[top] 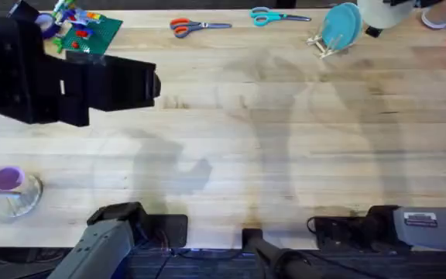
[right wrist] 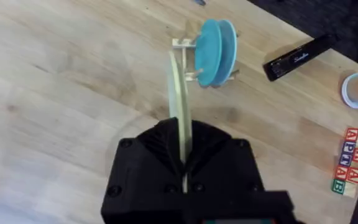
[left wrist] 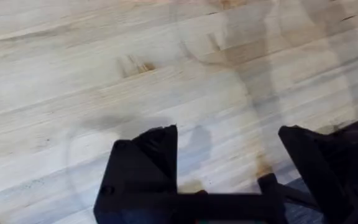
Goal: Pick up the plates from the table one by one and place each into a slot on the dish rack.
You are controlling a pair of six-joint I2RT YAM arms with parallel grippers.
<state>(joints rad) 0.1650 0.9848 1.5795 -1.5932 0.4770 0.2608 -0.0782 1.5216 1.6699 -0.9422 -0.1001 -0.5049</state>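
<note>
My right gripper (right wrist: 184, 134) is shut on the cream-yellow plate (right wrist: 179, 93). It holds the plate on edge above the table (right wrist: 55, 112), short of the dish rack (right wrist: 182, 43). A teal plate (right wrist: 213, 53) stands upright in a slot of that rack. From overhead, the dish rack (top: 320, 45) and its teal plate (top: 339, 27) sit at the far right of the table (top: 246, 139). My left arm (top: 91, 81) hangs large and dark over the far left. The left gripper (left wrist: 229, 155) is open above bare wood with nothing between its fingers.
Orange scissors (top: 200, 27) and teal scissors (top: 277, 15) lie along the far edge. A green baseplate with blocks (top: 91, 31) sits far left. A glass bowl (top: 18, 198) is near left. Alphabet blocks (right wrist: 353, 171), a black stapler (right wrist: 297, 56) and a tan cup (right wrist: 356, 90) lie right of the rack.
</note>
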